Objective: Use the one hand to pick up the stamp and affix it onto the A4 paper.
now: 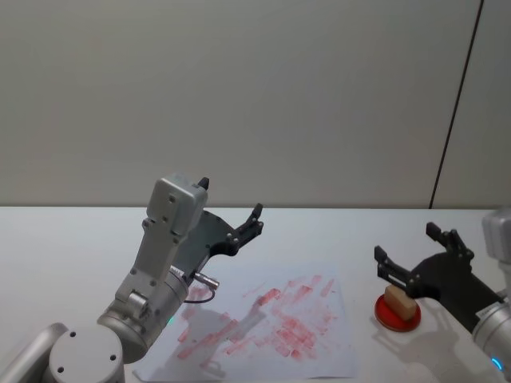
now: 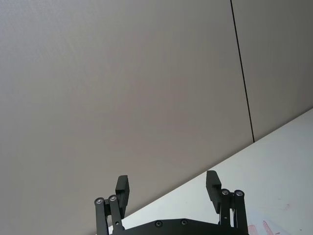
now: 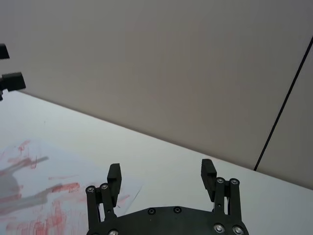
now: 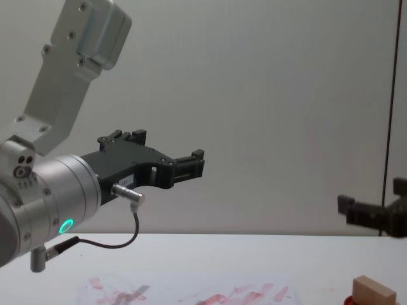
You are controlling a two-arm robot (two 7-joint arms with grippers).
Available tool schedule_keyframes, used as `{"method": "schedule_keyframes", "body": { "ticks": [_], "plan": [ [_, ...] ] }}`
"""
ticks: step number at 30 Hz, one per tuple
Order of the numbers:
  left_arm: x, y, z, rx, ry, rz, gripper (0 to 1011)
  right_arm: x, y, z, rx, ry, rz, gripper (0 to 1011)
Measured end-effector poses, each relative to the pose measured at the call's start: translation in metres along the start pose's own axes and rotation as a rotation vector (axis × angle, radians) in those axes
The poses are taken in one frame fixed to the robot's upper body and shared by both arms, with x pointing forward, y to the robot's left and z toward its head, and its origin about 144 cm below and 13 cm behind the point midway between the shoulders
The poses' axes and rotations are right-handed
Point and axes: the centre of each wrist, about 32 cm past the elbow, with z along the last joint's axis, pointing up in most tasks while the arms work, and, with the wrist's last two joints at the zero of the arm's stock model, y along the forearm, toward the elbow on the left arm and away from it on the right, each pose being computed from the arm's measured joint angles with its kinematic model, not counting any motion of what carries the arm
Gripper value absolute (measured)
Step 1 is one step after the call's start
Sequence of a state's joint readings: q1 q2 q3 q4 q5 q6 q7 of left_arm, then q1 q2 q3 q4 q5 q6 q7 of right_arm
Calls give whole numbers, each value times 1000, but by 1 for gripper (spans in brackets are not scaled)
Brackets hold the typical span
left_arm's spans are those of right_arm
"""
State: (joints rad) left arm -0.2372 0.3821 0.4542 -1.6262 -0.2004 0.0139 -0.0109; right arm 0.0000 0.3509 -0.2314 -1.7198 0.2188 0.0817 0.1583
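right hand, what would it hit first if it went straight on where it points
Looks free: the open right hand points over the table toward the back wall, likely meeting that first, though depth is unclear.

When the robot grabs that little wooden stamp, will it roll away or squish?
Probably neither: the stamp is a flat-faced wooden block, so likely stiff and unable to roll. It looks small beside the open right gripper, so probably light. Sitting on the red disc, its underside might be slippery.
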Motion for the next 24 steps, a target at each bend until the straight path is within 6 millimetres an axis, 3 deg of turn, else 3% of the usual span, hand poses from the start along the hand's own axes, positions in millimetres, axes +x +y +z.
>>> {"method": "schedule_keyframes", "body": {
  "ticks": [24],
  "plan": [
    [0, 0, 0, 0, 0, 0, 1002, 23, -9, -27, -170, 39, 70, 1001]
  ]
}}
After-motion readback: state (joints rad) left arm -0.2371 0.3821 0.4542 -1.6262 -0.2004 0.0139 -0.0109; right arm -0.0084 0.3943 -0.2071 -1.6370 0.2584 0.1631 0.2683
